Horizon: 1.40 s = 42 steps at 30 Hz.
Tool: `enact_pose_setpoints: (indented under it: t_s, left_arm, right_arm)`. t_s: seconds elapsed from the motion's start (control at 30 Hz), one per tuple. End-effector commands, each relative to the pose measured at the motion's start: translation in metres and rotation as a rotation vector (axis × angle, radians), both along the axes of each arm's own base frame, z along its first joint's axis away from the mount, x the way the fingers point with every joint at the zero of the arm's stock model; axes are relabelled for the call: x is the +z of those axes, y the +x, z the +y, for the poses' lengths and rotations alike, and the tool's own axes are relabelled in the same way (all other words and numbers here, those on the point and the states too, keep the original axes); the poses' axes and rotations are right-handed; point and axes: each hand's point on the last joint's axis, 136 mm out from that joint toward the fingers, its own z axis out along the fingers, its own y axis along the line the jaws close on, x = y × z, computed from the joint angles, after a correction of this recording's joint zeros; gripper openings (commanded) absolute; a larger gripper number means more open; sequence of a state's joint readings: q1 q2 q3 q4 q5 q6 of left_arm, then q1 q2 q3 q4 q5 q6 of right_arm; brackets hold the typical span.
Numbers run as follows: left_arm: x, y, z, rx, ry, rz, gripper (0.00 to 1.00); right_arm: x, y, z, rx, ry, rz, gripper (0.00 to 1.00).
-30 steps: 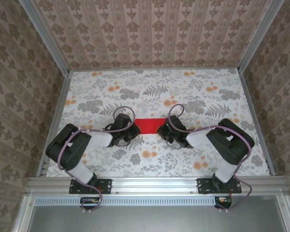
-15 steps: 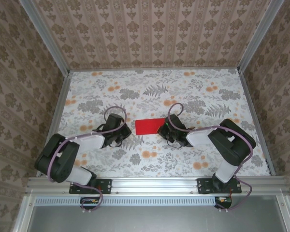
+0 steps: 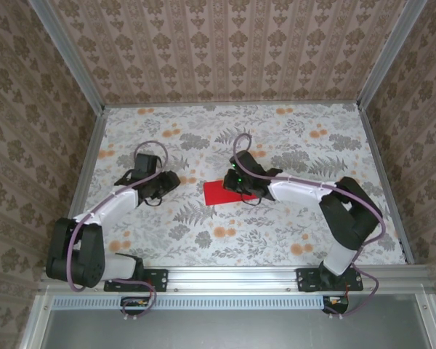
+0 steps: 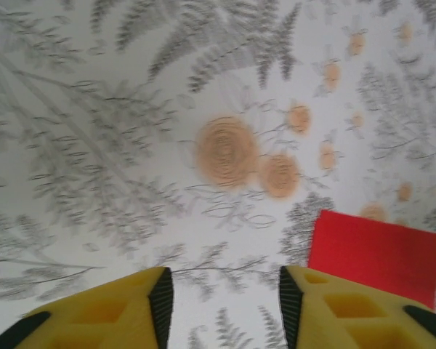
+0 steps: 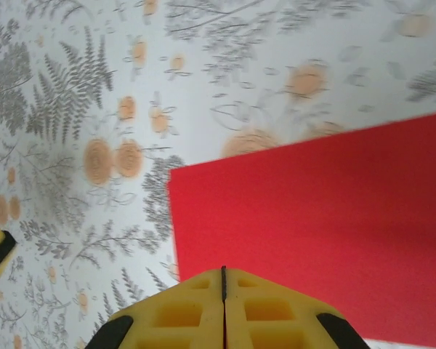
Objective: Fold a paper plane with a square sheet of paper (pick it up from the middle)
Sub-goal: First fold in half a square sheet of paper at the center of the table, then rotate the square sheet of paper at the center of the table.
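Floral table [image 3: 276,240]; left pincer [image 4: 221,305] apart, empty, near red paper [image 5: 320,218]; right pincer [image 5: 223,291] closed over it.

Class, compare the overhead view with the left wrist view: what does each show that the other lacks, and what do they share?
Overhead, not left wrist: the right tool over one end of the red paper, and the patterned walls. Left wrist, not overhead: the left tool up close, its yellow fingers apart with nothing between them. Shared: the red paper lying flat on the flowered table.
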<state>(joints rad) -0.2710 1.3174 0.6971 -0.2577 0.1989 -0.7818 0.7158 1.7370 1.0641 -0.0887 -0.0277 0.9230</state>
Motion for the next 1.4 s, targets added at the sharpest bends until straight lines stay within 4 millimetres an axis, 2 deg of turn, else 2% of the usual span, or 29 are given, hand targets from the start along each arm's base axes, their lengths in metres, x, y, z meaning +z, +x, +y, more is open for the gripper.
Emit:
enact_pose_setpoints:
  t_s: [0.0,0.13,0.27,0.4,0.5,0.6,0.77,0.87,0.93,1.03,1.07,1.13,1.27,1.37]
  left_arm:
    - [-0.005,-0.015,0.008,-0.04,0.008,0.07,0.52]
    - [-0.008,-0.018,0.013,-0.041,-0.002,0.091,0.56]
    - [-0.01,-0.02,0.017,-0.045,0.004,0.101,0.58]
    - [-0.012,-0.02,0.02,-0.046,0.01,0.103,0.59]
    - [-0.013,-0.02,0.021,-0.049,0.015,0.105,0.6]
    - [-0.015,-0.02,0.021,-0.052,0.014,0.108,0.61]
    - [-0.014,-0.019,0.02,-0.064,0.017,0.102,0.63]
    - [-0.013,-0.02,0.02,-0.077,0.02,0.099,0.63]
    - [-0.012,-0.02,0.018,-0.086,0.018,0.096,0.63]
    - [-0.011,-0.019,0.015,-0.1,0.014,0.087,0.65]
    - [-0.011,-0.019,0.013,-0.106,0.012,0.086,0.65]
    - [-0.01,-0.019,0.008,-0.125,0.006,0.081,0.66]
    - [-0.009,-0.021,-0.005,-0.172,0.004,0.08,0.69]
    - [-0.009,-0.021,-0.012,-0.196,0.005,0.08,0.72]
  right_arm:
    - [-0.027,-0.006,0.008,0.047,-0.128,0.069,0.09]
    - [-0.04,0.0,0.033,0.085,-0.161,0.1,0.1]
    - [-0.054,0.004,0.048,0.111,-0.179,0.13,0.09]
    - [-0.064,-0.004,0.057,0.164,-0.188,0.167,0.08]
    - [-0.075,-0.019,0.055,0.23,-0.214,0.212,0.08]
    - [-0.085,-0.042,0.048,0.324,-0.249,0.27,0.08]
    - [-0.093,-0.094,0.019,0.521,-0.318,0.367,0.09]
    - [-0.085,-0.12,-0.008,0.619,-0.375,0.392,0.1]
    - [-0.074,-0.125,-0.023,0.644,-0.412,0.362,0.14]
    - [-0.049,-0.113,-0.033,0.583,-0.425,0.273,0.25]
    - [-0.041,-0.104,-0.036,0.53,-0.43,0.236,0.31]
    - [-0.031,-0.086,-0.045,0.413,-0.44,0.18,0.36]
    - [-0.024,-0.054,-0.067,0.163,-0.493,0.128,0.45]
    - [-0.026,-0.039,-0.076,0.031,-0.503,0.148,0.45]
